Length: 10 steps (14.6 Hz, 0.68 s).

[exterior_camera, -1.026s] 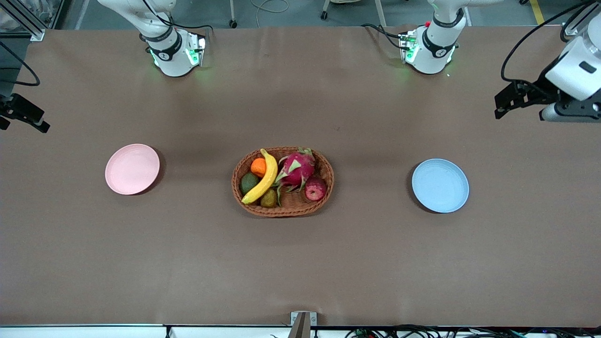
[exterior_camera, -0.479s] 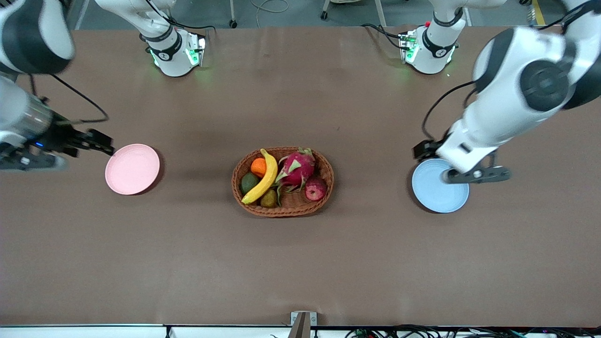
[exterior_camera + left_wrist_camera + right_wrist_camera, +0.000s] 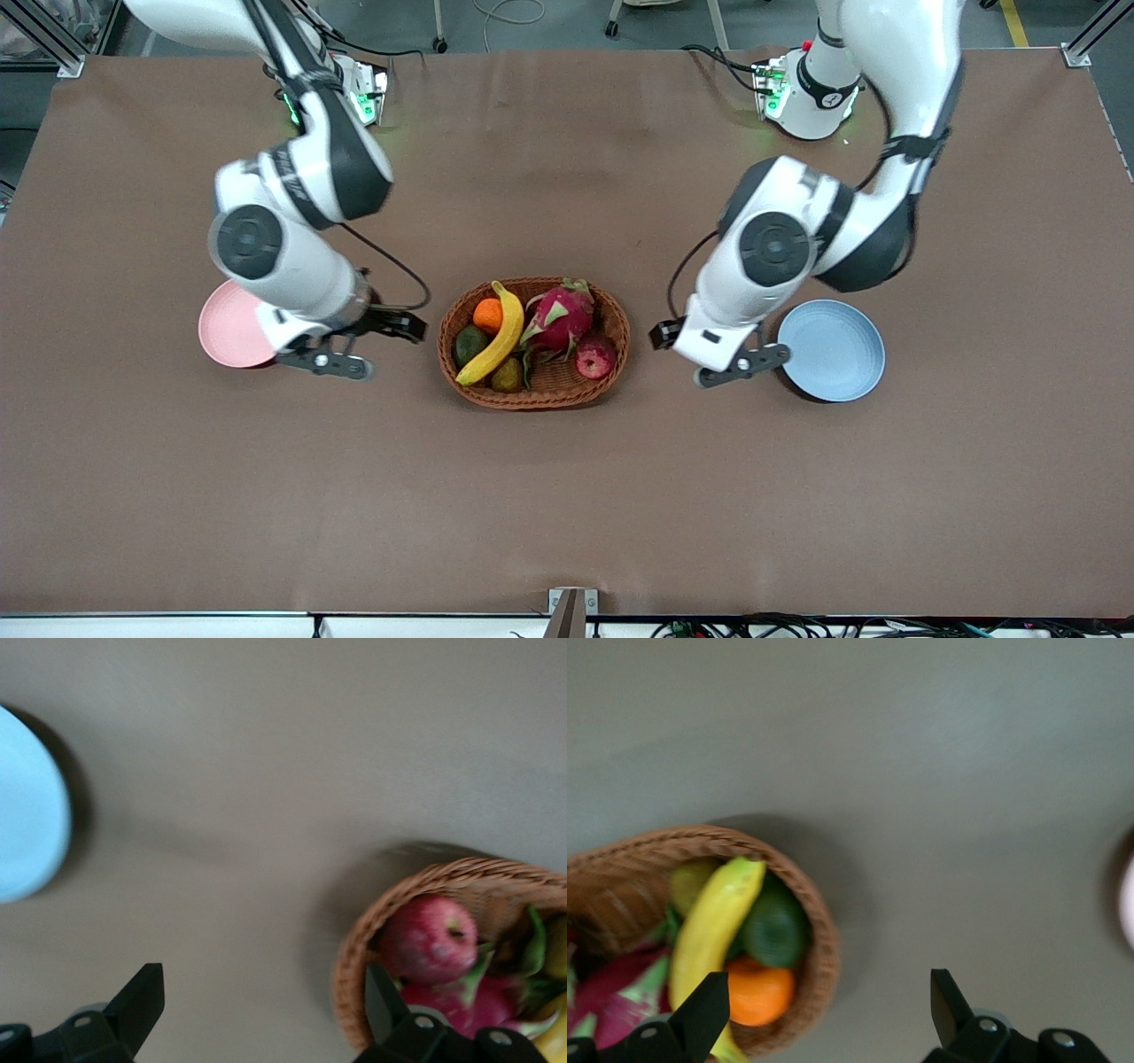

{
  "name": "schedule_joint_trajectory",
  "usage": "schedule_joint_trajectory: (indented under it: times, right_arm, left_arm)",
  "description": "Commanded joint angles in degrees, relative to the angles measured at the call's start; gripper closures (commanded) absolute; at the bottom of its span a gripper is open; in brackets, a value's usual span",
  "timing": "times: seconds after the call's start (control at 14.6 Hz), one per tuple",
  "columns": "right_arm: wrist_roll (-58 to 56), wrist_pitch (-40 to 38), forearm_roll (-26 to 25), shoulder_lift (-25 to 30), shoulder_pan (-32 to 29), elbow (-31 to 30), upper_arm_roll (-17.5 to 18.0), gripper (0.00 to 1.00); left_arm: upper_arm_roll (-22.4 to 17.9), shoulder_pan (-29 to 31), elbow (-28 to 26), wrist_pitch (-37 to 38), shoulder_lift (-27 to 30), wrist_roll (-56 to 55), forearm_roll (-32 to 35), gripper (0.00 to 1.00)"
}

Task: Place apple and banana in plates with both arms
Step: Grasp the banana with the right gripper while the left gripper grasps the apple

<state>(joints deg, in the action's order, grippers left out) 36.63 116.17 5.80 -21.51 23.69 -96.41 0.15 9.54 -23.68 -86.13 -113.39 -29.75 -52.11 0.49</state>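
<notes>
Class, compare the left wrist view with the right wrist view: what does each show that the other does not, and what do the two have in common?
Only the left wrist view shows the apple and an edge of the blue plate. Only the right wrist view shows the orange, a dark green fruit and a sliver of the pink plate. Both show the wicker basket, pink dragon fruit, the banana, the brown table, and that arm's own open jaws, empty: the left gripper and the right gripper.
</notes>
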Motion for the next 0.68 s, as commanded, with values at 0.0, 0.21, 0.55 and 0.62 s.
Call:
schedule_joint_trajectory:
  times: [0.0, 0.21, 0.55, 0.62]
  right_arm:
    - [9.05, 1.95, 2.20, -5.19, 3.10, 3.59, -0.68, 0.00]
    - [14.59, 2.22, 1.94, -10.46, 5.65, 7.28, -0.68, 0.03]
    - [20.40, 2.66, 1.76, -16.62, 7.68, 11.94, -0.77, 0.15]
    - [21.46, 3.62, 1.76, -17.15, 7.77, 12.04, -0.77, 0.17]
  left_arm:
    - [-0.31, -2.24, 2.11, -3.93, -4.16, -8.69, -0.04, 0.00]
    - [-0.31, -4.44, 2.11, -10.60, -7.50, -17.99, -1.98, 0.00]
    - [-0.14, -6.20, 2.11, -19.84, -11.82, -27.77, -3.29, 0.00]
    - [-0.14, -6.55, 2.11, -20.98, -12.43, -28.31, -4.60, 0.00]
